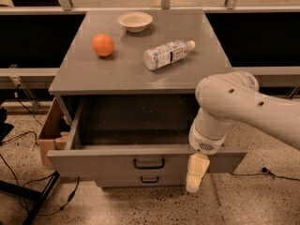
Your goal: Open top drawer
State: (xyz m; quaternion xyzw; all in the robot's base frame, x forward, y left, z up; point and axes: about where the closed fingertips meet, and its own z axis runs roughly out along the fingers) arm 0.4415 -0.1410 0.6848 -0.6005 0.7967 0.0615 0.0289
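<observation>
The top drawer [103, 162] of the grey cabinet stands pulled out, and its deep, speckled inside [136, 121] shows. Its black loop handle [148, 163] is at the middle of the front. My gripper [197, 174] hangs at the right part of the drawer front, pointing down, its tip below the front's lower edge and right of the handle. My white arm [243, 107] reaches in from the right and hides the drawer's right rear corner.
On the cabinet top [117, 74] lie an orange [103, 45], a cream bowl [135, 21] and a plastic bottle [166, 55] on its side. A lower drawer's handle [150, 179] shows beneath. A cardboard box [49, 135] stands at the left, and cables lie on the floor.
</observation>
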